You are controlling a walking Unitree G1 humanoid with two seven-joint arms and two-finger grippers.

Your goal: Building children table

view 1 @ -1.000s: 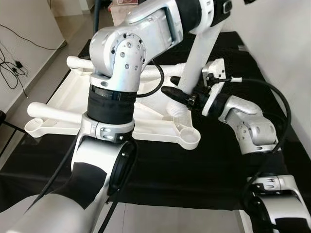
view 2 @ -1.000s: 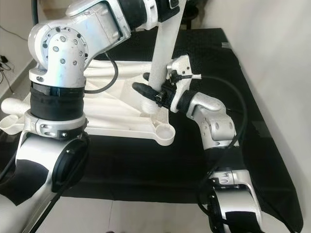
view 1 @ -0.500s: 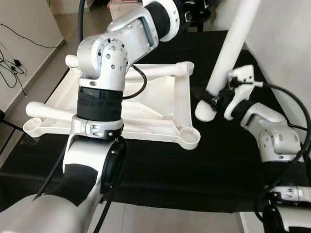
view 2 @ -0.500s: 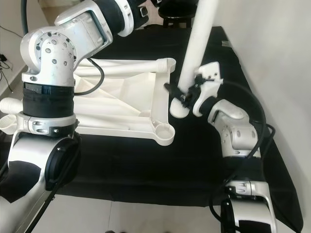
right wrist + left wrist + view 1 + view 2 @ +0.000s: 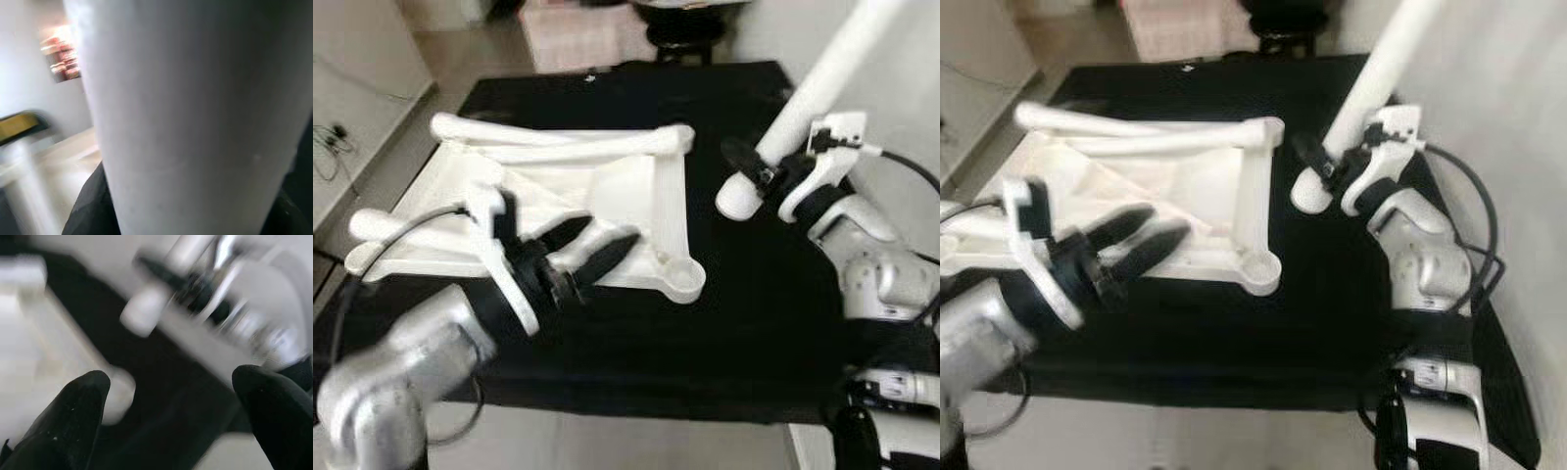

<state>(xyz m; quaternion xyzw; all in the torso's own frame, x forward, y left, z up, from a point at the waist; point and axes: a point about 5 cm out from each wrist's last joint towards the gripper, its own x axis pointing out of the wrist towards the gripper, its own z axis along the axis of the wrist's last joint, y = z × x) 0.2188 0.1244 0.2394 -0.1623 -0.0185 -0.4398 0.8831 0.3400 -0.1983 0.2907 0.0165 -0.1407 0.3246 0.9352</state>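
Note:
The white children's table top (image 5: 651,201) lies upside down on a black mat, with an empty round corner socket (image 5: 681,285) at its near right. My right gripper (image 5: 756,172) is shut on the lower end of a white table leg (image 5: 822,78), which tilts up and to the right above the mat, beside the table top's right edge. The leg's round end (image 5: 734,201) hangs free of any socket. My left gripper (image 5: 592,250) is open, low over the near part of the table top, with nothing between its fingers (image 5: 73,416).
Three more white legs lie on the table top, two along the far edge (image 5: 558,147) and one at the left (image 5: 386,227). The black mat (image 5: 734,323) covers the work table under it. A pale wall runs along the right, and cables lie at the far left.
My left arm has come down from high over the leg to the near side of the table top, gripper open. The right gripper has carried the leg right, away from the table top.

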